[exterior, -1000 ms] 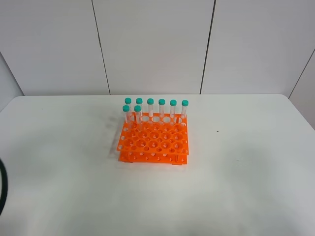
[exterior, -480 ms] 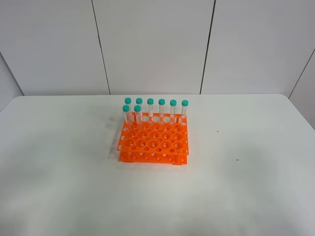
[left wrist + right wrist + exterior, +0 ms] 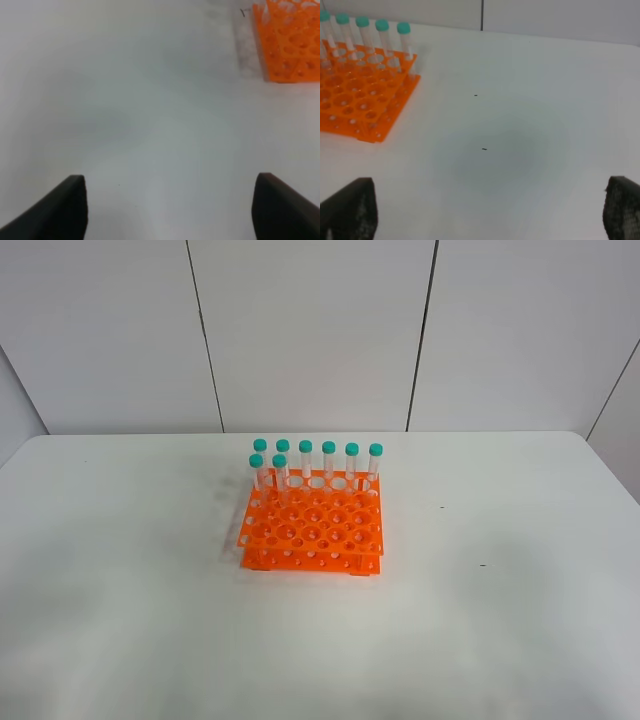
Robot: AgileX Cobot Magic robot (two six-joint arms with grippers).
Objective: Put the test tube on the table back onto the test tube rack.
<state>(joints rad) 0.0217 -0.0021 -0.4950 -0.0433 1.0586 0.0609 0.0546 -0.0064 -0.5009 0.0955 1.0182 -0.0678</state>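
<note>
The orange test tube rack (image 3: pixel 312 532) stands mid-table on the white table (image 3: pixel 520 610). Several teal-capped test tubes (image 3: pixel 329 462) stand upright in it: a full back row and two more at the left just in front. No test tube lies on the table in any view. Neither arm shows in the exterior view. My left gripper (image 3: pixel 170 178) is open over bare tabletop, with a corner of the rack (image 3: pixel 290 45) off to one side and well ahead. My right gripper (image 3: pixel 491 181) is open too, empty, with the rack (image 3: pixel 355 95) and its tubes (image 3: pixel 382 35) far ahead.
Two tiny black marks (image 3: pixel 442 507) (image 3: pixel 482 565) sit on the table right of the rack. A white panelled wall (image 3: pixel 310 330) rises behind the table's far edge.
A dark curved piece at the exterior view's lower left edge has slipped out of frame. The rack and tubes have not moved.
</note>
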